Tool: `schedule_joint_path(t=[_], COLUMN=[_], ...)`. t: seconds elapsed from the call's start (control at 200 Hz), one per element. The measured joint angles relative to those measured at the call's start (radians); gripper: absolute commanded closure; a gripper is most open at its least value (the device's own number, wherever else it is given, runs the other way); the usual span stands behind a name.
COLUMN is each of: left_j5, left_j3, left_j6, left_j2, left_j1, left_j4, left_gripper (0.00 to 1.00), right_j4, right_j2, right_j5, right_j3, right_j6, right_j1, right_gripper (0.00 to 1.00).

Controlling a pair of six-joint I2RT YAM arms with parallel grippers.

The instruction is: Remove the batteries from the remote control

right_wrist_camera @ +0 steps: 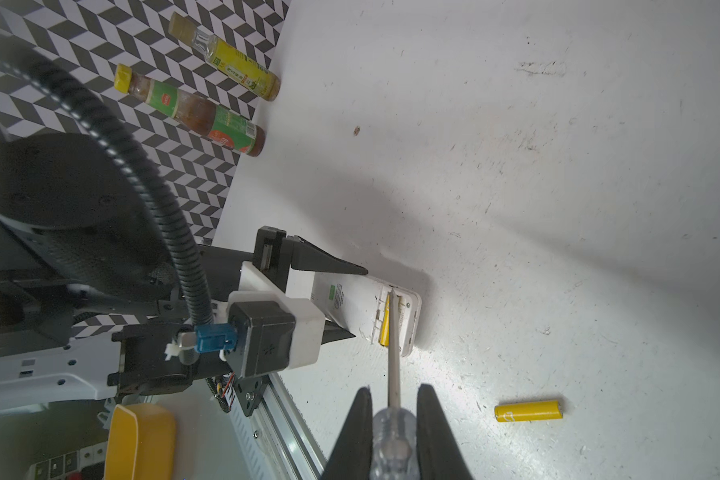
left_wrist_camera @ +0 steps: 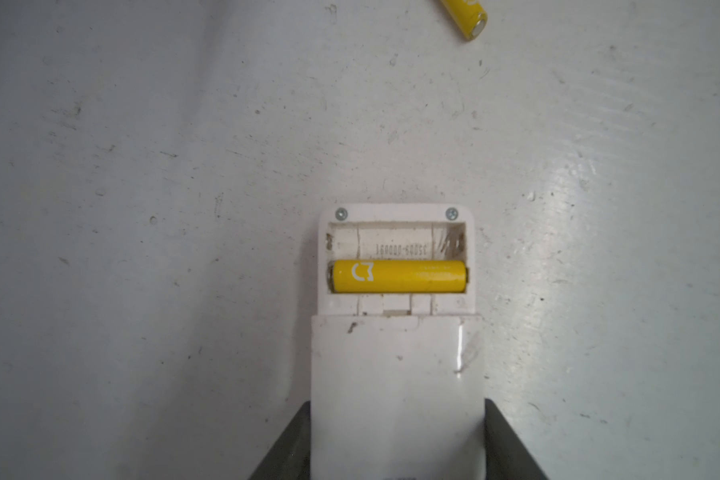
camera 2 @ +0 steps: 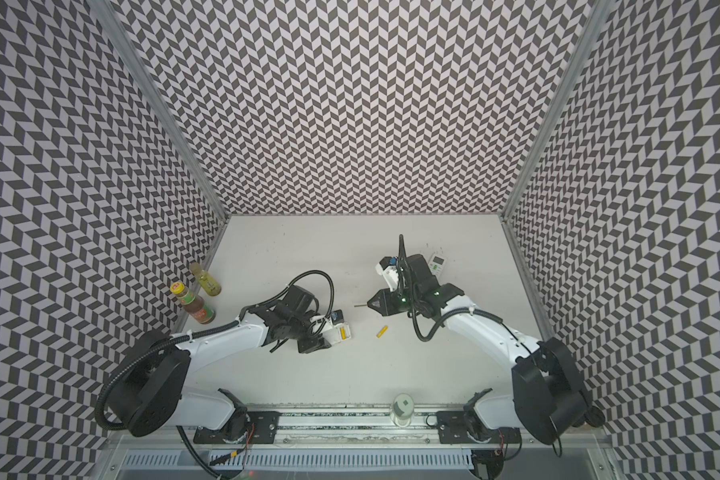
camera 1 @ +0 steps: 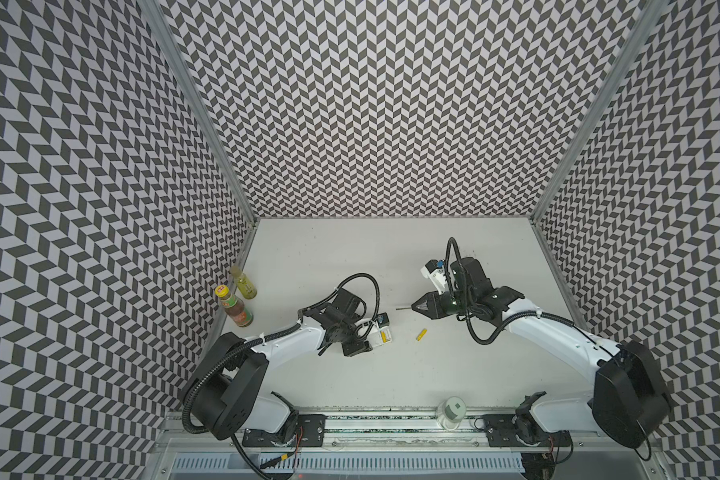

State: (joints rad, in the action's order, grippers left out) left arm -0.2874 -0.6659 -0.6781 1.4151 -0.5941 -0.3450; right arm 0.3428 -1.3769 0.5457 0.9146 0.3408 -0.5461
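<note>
One bright yellow cylinder battery sits in the open compartment of the slim white plastic remote control, whose sides the half-spread left claw clamps. A second yellow battery lies loose on the white table at the remote's 3 o'clock. At 1 o'clock the right claw pinches a clear-handled metal screwdriver, its tip pointing to 9 o'clock, seemingly clear of the remote.

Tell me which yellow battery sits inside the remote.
The yellow battery in the open compartment of the white remote; the other battery lies loose on the table.
</note>
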Motion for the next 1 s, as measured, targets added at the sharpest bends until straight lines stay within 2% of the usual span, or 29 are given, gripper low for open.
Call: schedule_joint_path(t=[0.14, 0.471, 1.002], left_j5=[-0.015, -0.019, 0.013], left_j3=[0.000, 0.000, 0.005], left_j6=[0.003, 0.003, -0.014], left_j2=[-0.011, -0.019, -0.018], left_j1=[0.002, 0.008, 0.008], left_j4=[0.000, 0.000, 0.006], left_gripper=[0.82, 0.82, 0.82], right_j4=[0.002, 0.023, -0.051], right_j2=[-0.006, -0.123, -0.180], right_j5=[0.023, 0.080, 0.161], right_j3=[0.001, 0.021, 0.015], right_j6=[0.011, 0.016, 0.061], right_j1=[0.000, 0.000, -0.001], right_gripper=[1.00, 1.00, 1.00])
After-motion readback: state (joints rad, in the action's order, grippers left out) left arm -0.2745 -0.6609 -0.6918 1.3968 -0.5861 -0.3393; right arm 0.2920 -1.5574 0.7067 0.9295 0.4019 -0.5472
